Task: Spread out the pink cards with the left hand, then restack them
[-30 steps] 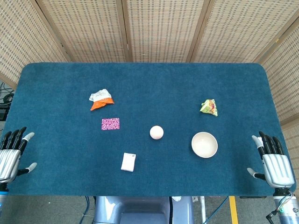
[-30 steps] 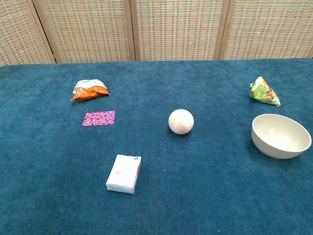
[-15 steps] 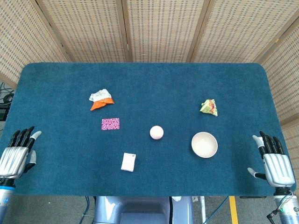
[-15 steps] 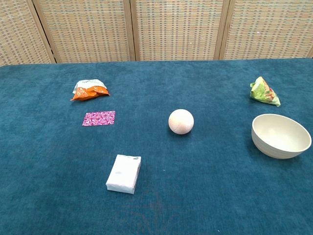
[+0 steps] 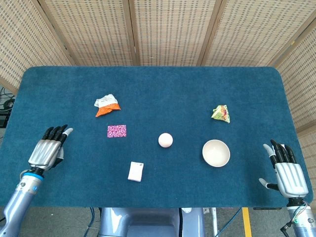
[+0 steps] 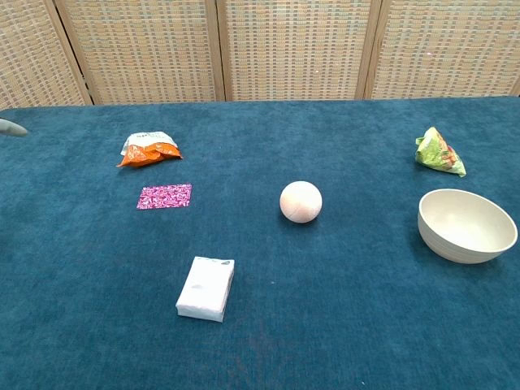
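The pink cards (image 5: 116, 131) (image 6: 164, 197) lie in one neat stack on the blue table, left of centre. My left hand (image 5: 48, 146) hovers over the table's left side, well to the left of the stack, empty, with its fingers extended and pointing away from me. In the chest view only a fingertip (image 6: 10, 127) shows at the left edge. My right hand (image 5: 285, 171) is at the table's front right corner, fingers apart, holding nothing.
An orange and white snack bag (image 5: 106, 105) lies just behind the cards. A white tissue pack (image 5: 135, 171) is in front of them, a pale ball (image 5: 165, 140) to their right. A cream bowl (image 5: 216, 153) and a green packet (image 5: 220, 113) stand on the right.
My left hand has moved from the table's front left edge inward and forward, toward the cards. The right hand has shifted only slightly. The cards have not moved.
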`<action>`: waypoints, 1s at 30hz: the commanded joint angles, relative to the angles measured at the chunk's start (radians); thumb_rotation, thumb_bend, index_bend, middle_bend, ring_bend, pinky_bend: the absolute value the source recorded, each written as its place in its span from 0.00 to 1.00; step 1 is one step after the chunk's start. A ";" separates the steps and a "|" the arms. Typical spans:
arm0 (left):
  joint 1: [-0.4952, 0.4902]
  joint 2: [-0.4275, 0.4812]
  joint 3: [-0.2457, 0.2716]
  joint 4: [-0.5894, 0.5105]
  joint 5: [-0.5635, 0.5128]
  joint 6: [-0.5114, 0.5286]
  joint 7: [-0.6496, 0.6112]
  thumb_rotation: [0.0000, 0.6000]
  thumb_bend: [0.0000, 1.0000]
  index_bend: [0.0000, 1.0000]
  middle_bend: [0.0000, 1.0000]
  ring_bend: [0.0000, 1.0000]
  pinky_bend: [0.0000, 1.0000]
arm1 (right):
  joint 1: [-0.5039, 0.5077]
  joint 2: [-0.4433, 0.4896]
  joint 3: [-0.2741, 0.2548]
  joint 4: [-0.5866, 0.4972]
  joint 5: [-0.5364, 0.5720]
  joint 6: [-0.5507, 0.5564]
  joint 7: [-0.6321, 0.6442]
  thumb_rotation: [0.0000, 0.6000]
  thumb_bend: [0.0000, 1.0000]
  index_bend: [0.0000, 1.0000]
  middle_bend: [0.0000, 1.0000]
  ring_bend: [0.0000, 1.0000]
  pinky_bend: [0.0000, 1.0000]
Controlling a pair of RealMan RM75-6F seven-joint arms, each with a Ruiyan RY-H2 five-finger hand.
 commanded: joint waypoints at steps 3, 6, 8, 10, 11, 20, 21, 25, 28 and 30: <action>-0.112 -0.061 -0.026 -0.040 -0.175 -0.069 0.155 1.00 0.89 0.03 0.00 0.00 0.00 | -0.002 0.008 0.003 0.002 0.004 0.002 0.027 1.00 0.13 0.09 0.00 0.00 0.00; -0.163 -0.104 -0.025 -0.037 -0.254 -0.058 0.247 1.00 0.89 0.03 0.00 0.00 0.00 | -0.002 0.014 0.005 0.005 0.004 0.003 0.046 1.00 0.13 0.09 0.00 0.00 0.00; -0.190 -0.131 -0.023 -0.034 -0.300 -0.048 0.294 1.00 0.89 0.03 0.00 0.00 0.00 | -0.002 0.015 0.006 0.008 0.003 0.003 0.055 1.00 0.13 0.09 0.00 0.00 0.00; -0.220 -0.163 -0.022 -0.030 -0.359 -0.038 0.338 1.00 0.89 0.03 0.00 0.00 0.00 | 0.000 0.016 0.006 0.013 0.002 0.000 0.065 1.00 0.13 0.09 0.00 0.00 0.00; -0.231 -0.173 -0.021 -0.029 -0.380 -0.037 0.350 1.00 0.89 0.03 0.00 0.00 0.00 | 0.001 0.016 0.006 0.014 0.001 -0.002 0.069 1.00 0.13 0.09 0.00 0.00 0.00; -0.333 -0.300 0.004 0.042 -0.559 0.003 0.472 1.00 0.89 0.03 0.00 0.00 0.00 | 0.007 0.014 0.002 0.021 -0.008 -0.010 0.083 1.00 0.13 0.09 0.00 0.00 0.00; -0.342 -0.313 0.008 0.050 -0.573 0.011 0.484 1.00 0.89 0.03 0.00 0.00 0.00 | 0.007 0.015 0.001 0.021 -0.007 -0.011 0.085 1.00 0.13 0.09 0.00 0.00 0.00; -0.372 -0.359 0.019 0.079 -0.602 0.039 0.523 1.00 0.89 0.03 0.00 0.00 0.00 | 0.009 0.016 0.000 0.024 -0.006 -0.017 0.097 1.00 0.13 0.09 0.00 0.00 0.00; -0.395 -0.395 0.016 0.110 -0.622 0.053 0.541 1.00 0.89 0.03 0.00 0.00 0.00 | 0.008 0.019 0.000 0.025 -0.006 -0.017 0.111 1.00 0.13 0.09 0.00 0.00 0.00; -0.411 -0.421 0.011 0.133 -0.634 0.063 0.553 1.00 0.89 0.03 0.00 0.00 0.00 | 0.009 0.021 0.001 0.026 -0.005 -0.018 0.120 1.00 0.13 0.09 0.00 0.00 0.00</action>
